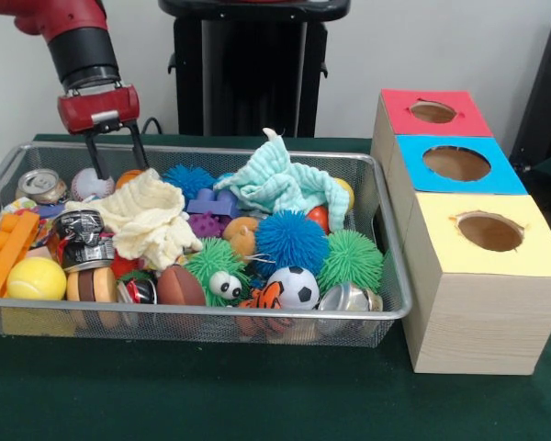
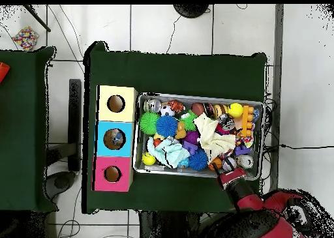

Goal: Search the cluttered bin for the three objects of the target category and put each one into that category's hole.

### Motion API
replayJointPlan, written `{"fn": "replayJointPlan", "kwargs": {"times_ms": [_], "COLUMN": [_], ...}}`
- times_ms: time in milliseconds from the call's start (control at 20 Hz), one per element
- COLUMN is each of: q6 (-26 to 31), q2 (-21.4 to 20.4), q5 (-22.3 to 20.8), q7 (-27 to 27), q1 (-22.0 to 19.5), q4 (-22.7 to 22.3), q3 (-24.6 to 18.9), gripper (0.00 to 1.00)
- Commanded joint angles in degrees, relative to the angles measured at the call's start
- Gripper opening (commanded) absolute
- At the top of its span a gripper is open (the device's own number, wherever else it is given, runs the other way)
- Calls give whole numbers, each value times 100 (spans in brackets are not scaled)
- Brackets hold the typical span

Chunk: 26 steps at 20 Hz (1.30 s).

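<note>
The wire mesh bin (image 1: pixel 257 313) is full of mixed toys: a baseball (image 1: pixel 89 185), an orange ball (image 1: pixel 129 176), a soccer ball (image 1: pixel 298 287), a yellow tennis ball (image 1: pixel 37 277), spiky balls, dented cans (image 1: pixel 43 186), a yellow cloth (image 1: pixel 151 216) and a teal cloth (image 1: pixel 280 179). My gripper (image 1: pixel 118 163) is open and holds nothing. Its fingers reach down into the bin's far left corner, between the baseball and the orange ball. In the overhead view the gripper (image 2: pixel 226 166) is at the bin's (image 2: pixel 202 97) lower right edge. The red-topped box's hole (image 1: pixel 432 112) (image 2: pixel 112 174) is in line with the other two.
Three wooden boxes stand in a row beside the bin: red-topped, blue-topped (image 1: pixel 456 163) and yellow-topped (image 1: pixel 489 231). The black pedestal (image 1: pixel 253 64) rises behind the bin. An orange brick (image 1: pixel 7 250) lies at the bin's left end. Green cloth covers the table (image 1: pixel 211 386).
</note>
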<state>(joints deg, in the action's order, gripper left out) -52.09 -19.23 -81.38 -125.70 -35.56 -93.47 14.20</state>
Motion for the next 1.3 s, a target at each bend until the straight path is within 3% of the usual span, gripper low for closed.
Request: {"fn": "replayJointPlan", "kwargs": {"times_ms": [50,250,600,900,1300], "q6": [-435,-513,-800,-1181,-1622], "q2": [609,740,957,1007,975], "q5": [363,632,734,1394,2190], "q7": [1972,2271,2457,3716,4736], "q1": [-127,-163,-238,-282,-246], "q4": [432,481,594,497,325], "q3": [-843,-865,-904,-671,-330], "gripper": [100,100,100,100,100]}}
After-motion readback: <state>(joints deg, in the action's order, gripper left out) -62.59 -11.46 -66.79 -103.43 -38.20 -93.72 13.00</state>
